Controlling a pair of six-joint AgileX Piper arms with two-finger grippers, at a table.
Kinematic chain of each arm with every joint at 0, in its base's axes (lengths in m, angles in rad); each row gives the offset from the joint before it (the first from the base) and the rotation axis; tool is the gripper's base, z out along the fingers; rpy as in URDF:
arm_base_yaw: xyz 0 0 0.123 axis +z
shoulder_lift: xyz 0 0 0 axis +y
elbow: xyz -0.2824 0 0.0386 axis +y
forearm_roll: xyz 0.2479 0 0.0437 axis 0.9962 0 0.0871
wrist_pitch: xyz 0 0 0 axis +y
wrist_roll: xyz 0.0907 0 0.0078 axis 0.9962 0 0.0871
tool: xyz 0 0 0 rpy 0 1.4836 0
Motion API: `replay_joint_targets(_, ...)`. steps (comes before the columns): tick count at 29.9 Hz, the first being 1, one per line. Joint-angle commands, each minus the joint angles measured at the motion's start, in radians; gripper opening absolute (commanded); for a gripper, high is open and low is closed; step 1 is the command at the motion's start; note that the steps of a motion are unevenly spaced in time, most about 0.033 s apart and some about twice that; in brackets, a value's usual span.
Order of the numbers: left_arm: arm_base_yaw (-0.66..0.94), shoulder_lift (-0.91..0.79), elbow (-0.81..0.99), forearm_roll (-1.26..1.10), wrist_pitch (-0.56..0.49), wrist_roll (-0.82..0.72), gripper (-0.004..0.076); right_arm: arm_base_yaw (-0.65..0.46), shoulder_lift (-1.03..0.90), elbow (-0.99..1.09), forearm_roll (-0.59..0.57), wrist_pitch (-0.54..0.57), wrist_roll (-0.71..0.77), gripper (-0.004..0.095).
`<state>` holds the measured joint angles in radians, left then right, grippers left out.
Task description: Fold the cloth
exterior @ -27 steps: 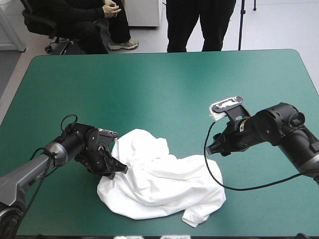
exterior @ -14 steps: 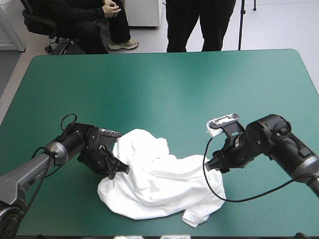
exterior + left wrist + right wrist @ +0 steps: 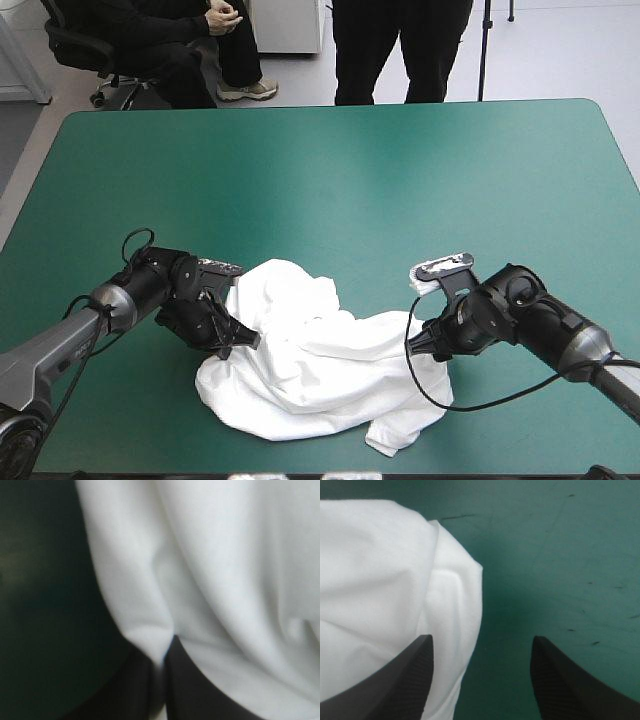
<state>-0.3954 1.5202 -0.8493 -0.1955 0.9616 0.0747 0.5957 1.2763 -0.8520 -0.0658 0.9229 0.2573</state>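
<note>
Teal-green tabletop point(image 3: 330, 170) carries the white T-shirt point(image 3: 320, 370), a crumpled heap close to the near edge, lying between the two arms. At the heap's left side the left jaws are clamped on the T-shirt. In the left wrist view the two black fingers point(image 3: 200, 692) all but meet, with a narrow fold of white pinched between them, and the rest of the T-shirt point(image 3: 225, 570) spreads ahead of them. At the heap's right edge the right jaws stand wide apart, low over the tabletop. In the right wrist view one finger point(image 3: 402, 680) stands over the T-shirt's point(image 3: 375, 575) edge and the other point(image 3: 570, 680) over bare tabletop point(image 3: 560, 555). The rounded white edge reaches partway into the gap. Sleeves, collar and hem cannot be told apart in the heap, and in the high view the left fingertips are hidden against it.
</note>
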Motion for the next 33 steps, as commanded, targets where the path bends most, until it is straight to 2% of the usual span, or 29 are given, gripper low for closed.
replay_joint_targets(1,-0.007,0.028,0.017,-0.016,-0.082,-0.002,-0.0017,0.006,0.007,-0.018,0.047,-0.065,-0.040,0.0547)
replay_joint_targets(6,-0.007,0.028,0.017,-0.016,-0.080,-0.002,-0.0017,0.008,0.087,-0.018,0.092,-0.095,-0.057,0.0472)
replay_joint_targets(15,-0.007,0.028,0.017,-0.016,-0.082,-0.001,-0.0017,0.008,0.230,-0.018,0.114,-0.106,-0.057,0.0444)
replay_joint_targets(18,-0.007,0.028,0.017,-0.016,-0.084,-0.001,-0.0017,0.008,0.234,-0.018,0.123,-0.112,-0.057,0.0269)
replay_joint_targets(20,-0.007,0.028,0.015,-0.016,-0.084,-0.001,-0.0017,0.006,0.230,-0.018,0.116,-0.114,-0.057,0.0054)
replay_joint_targets(21,-0.005,0.028,0.013,-0.016,-0.082,-0.001,-0.0017,0.006,0.230,-0.018,0.113,-0.110,-0.057,-0.0023)
replay_joint_targets(26,-0.005,-0.003,-0.034,-0.003,-0.078,-0.001,-0.0017,0.006,0.203,-0.020,0.100,-0.090,-0.050,-0.0017)
replay_joint_targets(33,-0.004,-0.109,-0.211,0.059,-0.030,-0.001,-0.0017,0.004,0.075,-0.096,-0.051,-0.006,0.018,-0.0017)
